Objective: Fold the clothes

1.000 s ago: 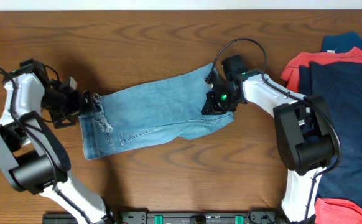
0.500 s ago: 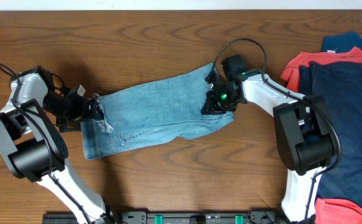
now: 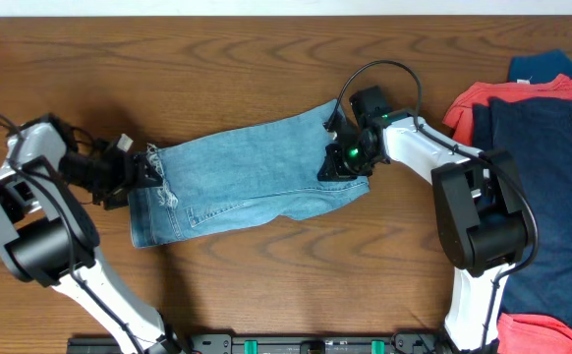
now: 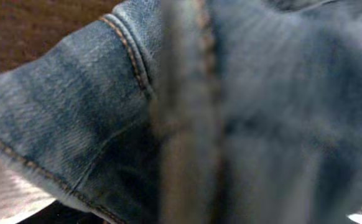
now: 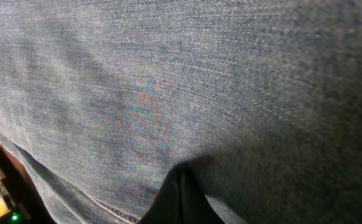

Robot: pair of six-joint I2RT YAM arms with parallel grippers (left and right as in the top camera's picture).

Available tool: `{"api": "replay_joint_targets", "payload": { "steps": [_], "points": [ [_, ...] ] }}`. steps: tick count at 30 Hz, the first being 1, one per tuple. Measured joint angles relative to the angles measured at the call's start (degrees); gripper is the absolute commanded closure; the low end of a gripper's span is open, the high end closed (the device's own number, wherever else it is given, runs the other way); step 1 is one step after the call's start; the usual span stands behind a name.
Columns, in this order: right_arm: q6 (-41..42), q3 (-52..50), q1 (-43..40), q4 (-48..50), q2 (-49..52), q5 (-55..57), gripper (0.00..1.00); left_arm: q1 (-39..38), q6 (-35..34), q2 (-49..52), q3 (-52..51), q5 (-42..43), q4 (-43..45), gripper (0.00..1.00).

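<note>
Though overhead hides grip, wrist views show left claw [image 3: 146, 169], right claw [image 3: 337, 162] each clamping jeans [image 3: 247, 177].

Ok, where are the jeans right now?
In the overhead view the jeans lie spread mid-way across the table, between the left gripper at their left end and the right gripper at their right end, left of the navy garment.

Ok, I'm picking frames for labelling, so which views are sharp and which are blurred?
Overhead: sharp and evenly lit, the jeans clear. Left wrist: only the stitched seam at left is in focus; a blurred vertical band smears the middle. Right wrist: denim weave crisp, darker toward the right, green glow bottom-left.
</note>
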Motion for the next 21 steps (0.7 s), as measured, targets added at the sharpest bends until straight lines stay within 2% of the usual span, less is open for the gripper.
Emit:
{"api": "replay_joint_targets", "payload": {
  "steps": [10,17,18,21],
  "points": [
    [0.0,0.0,0.0,0.0,0.0,0.0,0.99,2.5,8.9,1.4,-2.1,9.4,-2.1,0.17],
    [0.0,0.0,0.0,0.0,0.0,0.0,0.99,1.5,11.6,1.6,-2.7,11.0,-1.4,0.18],
    [0.0,0.0,0.0,0.0,0.0,0.0,0.99,1.0,11.8,1.6,-2.7,11.1,-1.2,0.19],
    [0.0,0.0,0.0,0.0,0.0,0.0,0.99,0.0,11.1,1.6,-2.8,10.9,0.1,0.38]
  ]
}}
